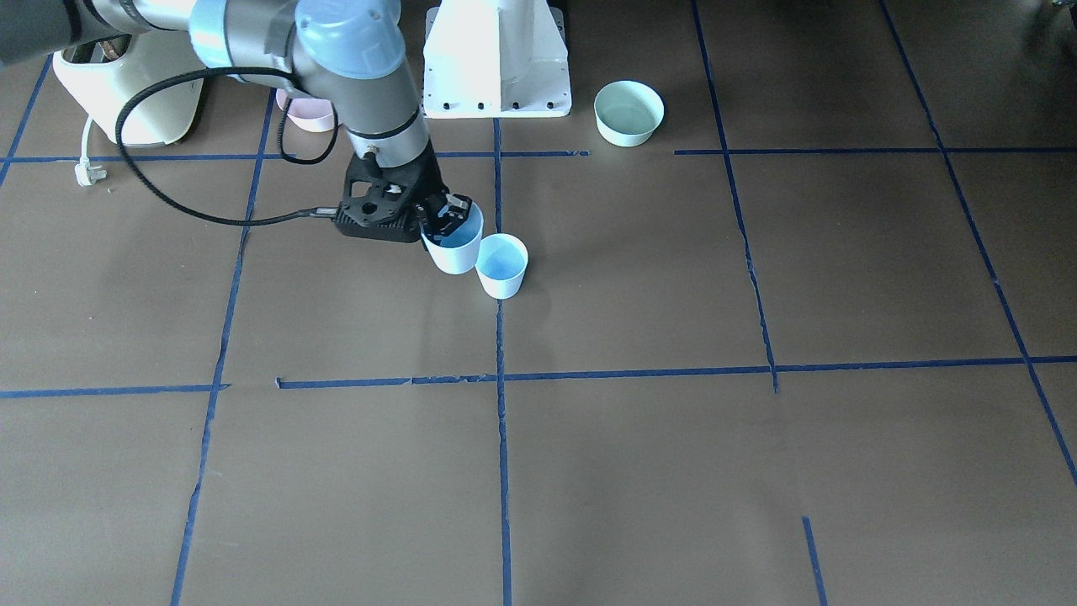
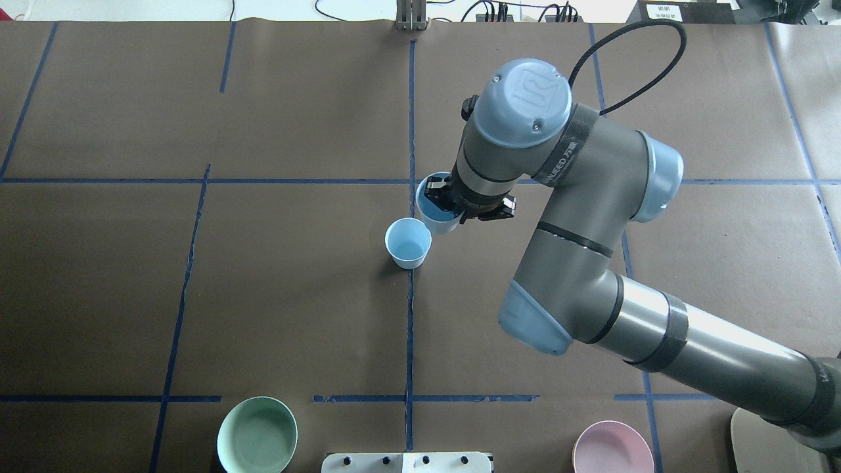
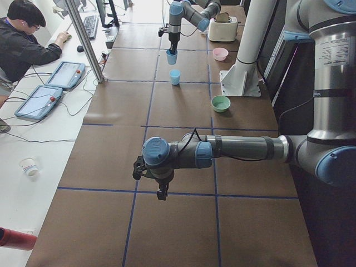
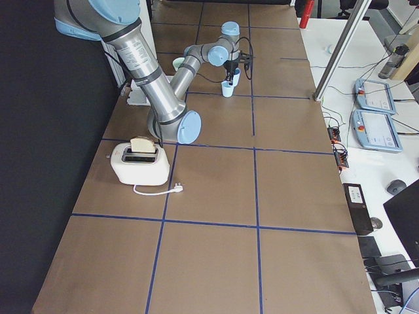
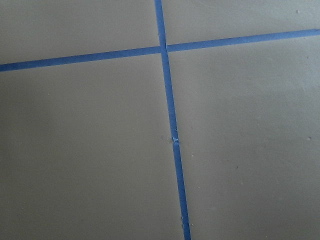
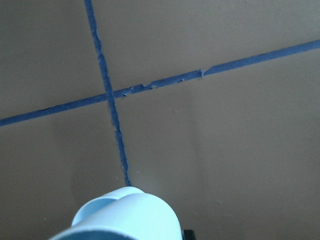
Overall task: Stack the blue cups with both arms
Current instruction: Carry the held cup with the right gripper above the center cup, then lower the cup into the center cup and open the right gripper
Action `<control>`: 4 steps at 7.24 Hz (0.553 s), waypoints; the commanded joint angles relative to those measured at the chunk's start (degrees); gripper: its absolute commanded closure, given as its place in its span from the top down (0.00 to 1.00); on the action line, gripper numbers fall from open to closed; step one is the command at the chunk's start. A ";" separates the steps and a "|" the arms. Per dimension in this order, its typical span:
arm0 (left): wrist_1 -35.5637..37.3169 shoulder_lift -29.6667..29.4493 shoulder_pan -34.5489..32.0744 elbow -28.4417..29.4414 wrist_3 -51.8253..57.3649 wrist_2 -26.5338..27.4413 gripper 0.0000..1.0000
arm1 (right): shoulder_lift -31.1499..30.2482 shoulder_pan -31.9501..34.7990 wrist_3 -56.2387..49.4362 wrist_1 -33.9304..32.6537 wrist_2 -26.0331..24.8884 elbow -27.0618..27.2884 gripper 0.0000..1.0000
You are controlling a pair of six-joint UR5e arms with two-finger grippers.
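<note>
Blue cup on the table stands upright, just beside and at 8 o'clock of the held blue cup, seen from overhead.
Right gripper is clamped on that cup's rim, mouth up; left gripper hangs well apart, its opening impossible to judge.

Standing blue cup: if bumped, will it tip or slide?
The standing cup looks empty and thin-walled, so probably light and apt to slide. Its base is narrower than its rim, so a rim-high bump from the held cup might tip it.
</note>
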 commanded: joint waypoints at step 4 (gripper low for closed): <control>-0.08 0.18 -0.02 0.10 0.00 -0.73 1.00 | 2.99 -3.62 3.36 0.23 -3.62 -3.04 0.00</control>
